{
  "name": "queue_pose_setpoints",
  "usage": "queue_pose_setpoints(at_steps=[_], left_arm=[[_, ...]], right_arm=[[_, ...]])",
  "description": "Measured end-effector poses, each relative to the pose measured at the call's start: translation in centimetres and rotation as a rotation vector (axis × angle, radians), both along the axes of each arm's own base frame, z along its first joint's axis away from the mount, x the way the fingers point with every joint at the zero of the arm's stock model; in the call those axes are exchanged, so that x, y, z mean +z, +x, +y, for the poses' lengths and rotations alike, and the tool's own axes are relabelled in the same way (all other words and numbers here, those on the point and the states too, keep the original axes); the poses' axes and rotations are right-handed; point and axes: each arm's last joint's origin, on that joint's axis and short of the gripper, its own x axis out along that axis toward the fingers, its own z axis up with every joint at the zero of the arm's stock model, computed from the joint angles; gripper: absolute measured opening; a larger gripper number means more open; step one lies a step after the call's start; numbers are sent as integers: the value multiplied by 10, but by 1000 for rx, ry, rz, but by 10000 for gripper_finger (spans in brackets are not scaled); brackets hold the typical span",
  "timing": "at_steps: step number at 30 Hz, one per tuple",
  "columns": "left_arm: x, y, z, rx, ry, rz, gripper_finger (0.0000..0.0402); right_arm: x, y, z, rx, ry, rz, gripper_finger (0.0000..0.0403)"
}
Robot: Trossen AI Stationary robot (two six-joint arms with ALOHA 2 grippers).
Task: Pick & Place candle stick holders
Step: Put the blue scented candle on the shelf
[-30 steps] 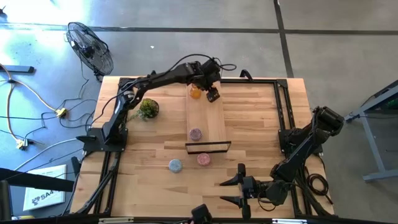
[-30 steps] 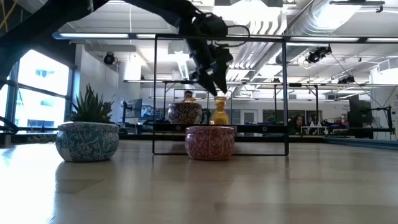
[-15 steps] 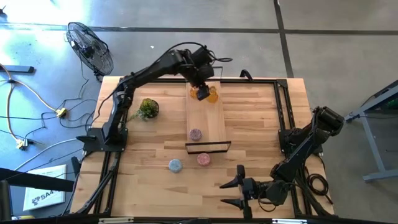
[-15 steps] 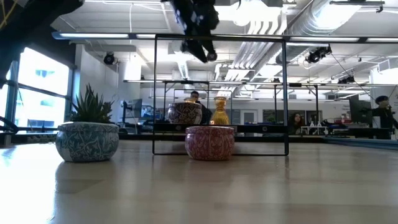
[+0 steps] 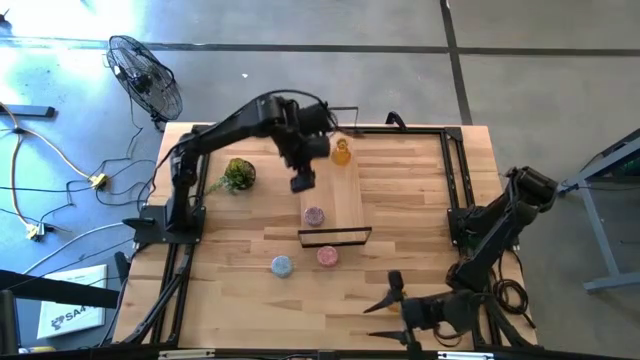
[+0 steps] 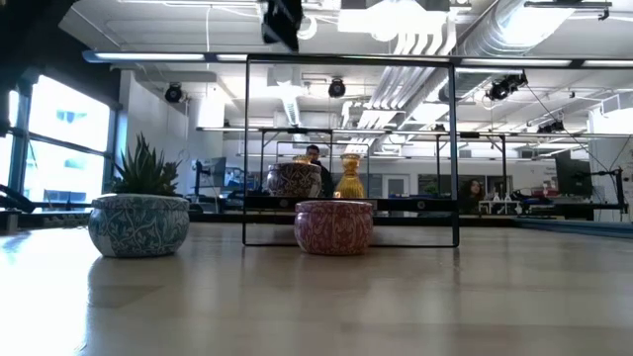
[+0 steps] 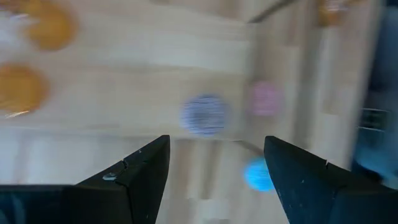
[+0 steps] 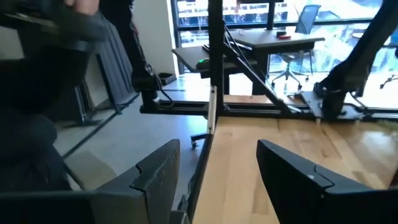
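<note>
Fingers point(image 7: 146, 180) of left gripper point(image 5: 301, 182) apart, empty, amber holder point(image 5: 341, 152) well beyond

honestly hardly anything here is readable. there's a white sheet point(image 5: 72, 305) on the floor by the table's point(image 5: 410, 215) corner with dark print starting 'SA', the rest way too small to make out.

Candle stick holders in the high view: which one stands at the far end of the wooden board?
The amber-orange holder; the purple one sits on the board's near end, the others off it.
</note>
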Motion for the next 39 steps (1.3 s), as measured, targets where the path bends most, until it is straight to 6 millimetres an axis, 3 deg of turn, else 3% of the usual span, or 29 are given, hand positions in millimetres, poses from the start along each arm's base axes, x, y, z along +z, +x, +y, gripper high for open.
queue_pose_setpoints(at_steps=[5,11,19,26,33,39], left_arm=[[5,3,-49,-128,-102,-20,254],[5,2,-111,-160,-89,26,254],[4,-16,-196,-138,126,26,254],[5,-50,-266,-111,322,-82,254],[-10,-77,-308,-112,405,-112,254],[-27,-81,-316,-117,440,-64,254]], right_arm=[[5,-23,3,-35,-56,37,206],[0,-50,3,-82,-75,125,186],[-9,-58,4,-39,-154,187,151],[-11,-59,5,26,-193,215,140],[-10,-57,5,64,-271,192,141],[-10,-44,-2,54,-308,190,140]])
